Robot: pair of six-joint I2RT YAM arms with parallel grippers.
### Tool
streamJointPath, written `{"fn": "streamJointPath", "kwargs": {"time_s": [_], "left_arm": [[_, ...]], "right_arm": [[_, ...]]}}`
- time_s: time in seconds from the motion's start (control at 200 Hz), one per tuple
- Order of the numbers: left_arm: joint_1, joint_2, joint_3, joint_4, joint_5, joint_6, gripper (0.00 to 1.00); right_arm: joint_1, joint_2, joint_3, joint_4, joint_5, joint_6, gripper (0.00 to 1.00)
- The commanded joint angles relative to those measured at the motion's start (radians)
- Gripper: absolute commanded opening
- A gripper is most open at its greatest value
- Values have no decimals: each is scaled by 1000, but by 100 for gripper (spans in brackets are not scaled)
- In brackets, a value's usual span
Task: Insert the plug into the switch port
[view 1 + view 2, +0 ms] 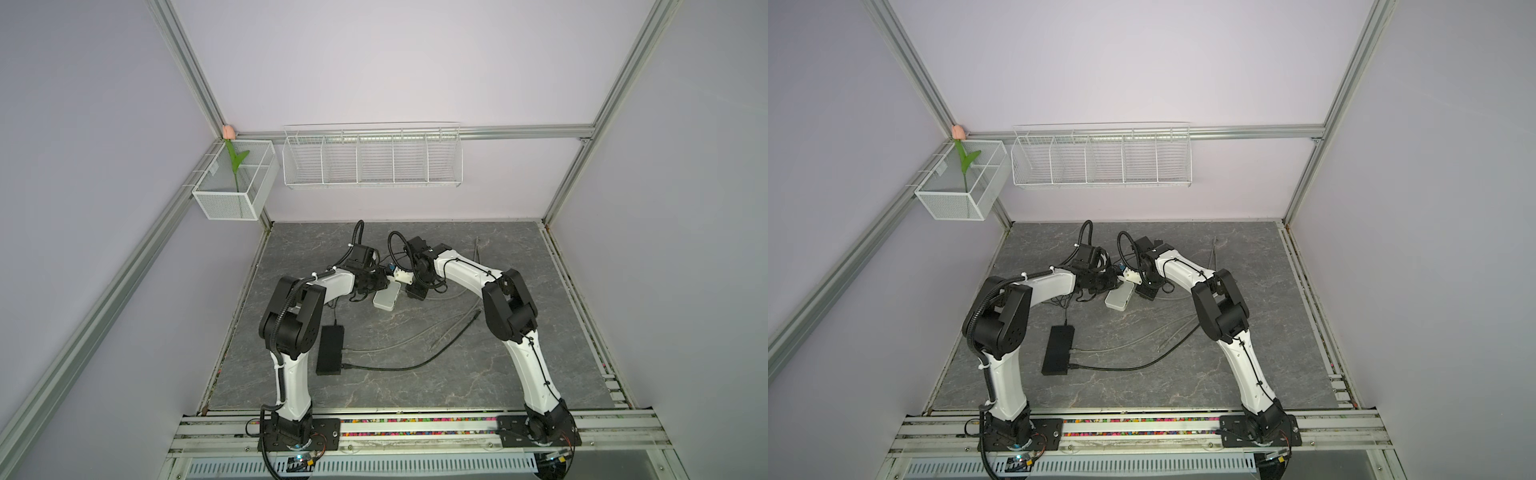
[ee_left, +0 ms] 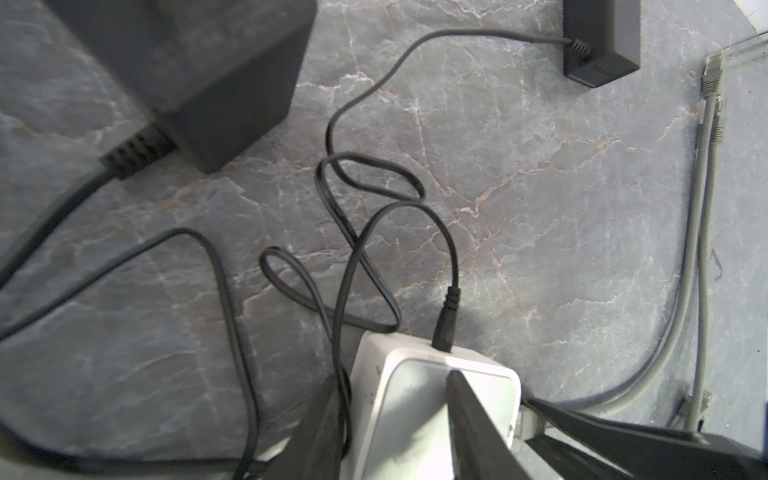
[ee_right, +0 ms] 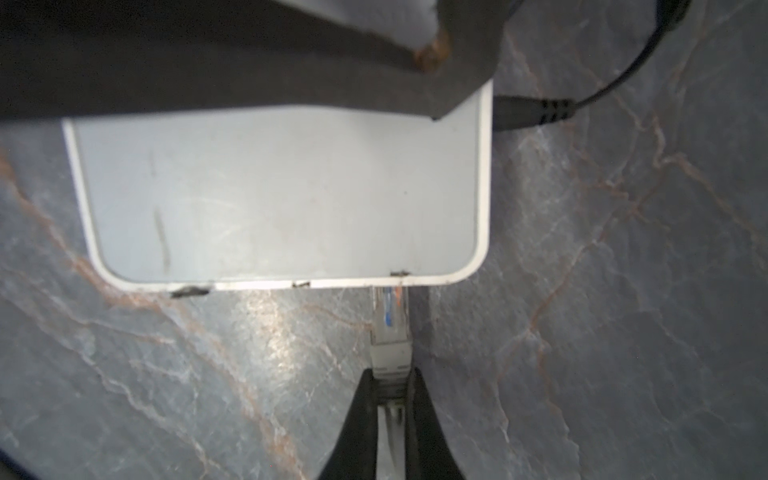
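Grey marble-patterned tabletop. Both white-and-black arms reach inward and meet near mid-table, toward the back.

Long black rectangular adapter box lies flat beside the left arm, a thin black cord running from its end across the slab. Loose grey network cables trail over the surface, one running right up to the box's side.

Small white rectangular plastic switch lies flat between the two wrists. Black barrel power connector is seated in one short side.

Left gripper: jaws set moderately apart at the switch. One dark finger lies along the switch's side, the other across its top face. Cannot tell whether it clamps or merely rests there.

Right gripper: jaws narrow, pinched on the boot of the grey network plug with clear tip. The plug points straight at the switch's long edge, its tip touching that edge near one corner. The port face is hidden under the rim, so the seating depth is unreadable.
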Motion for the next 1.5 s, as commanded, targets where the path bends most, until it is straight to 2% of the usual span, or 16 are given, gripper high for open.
{"fn": "streamJointPath", "kwargs": {"time_s": [0.0, 1.495], "left_arm": [[-14, 13, -32, -73, -7, 6, 38], [-17, 36, -29, -80, 4, 24, 35]], "right_arm": [[10, -53, -19, 36, -29, 9, 6], [13, -115, -100, 84, -26, 4, 7]]}}
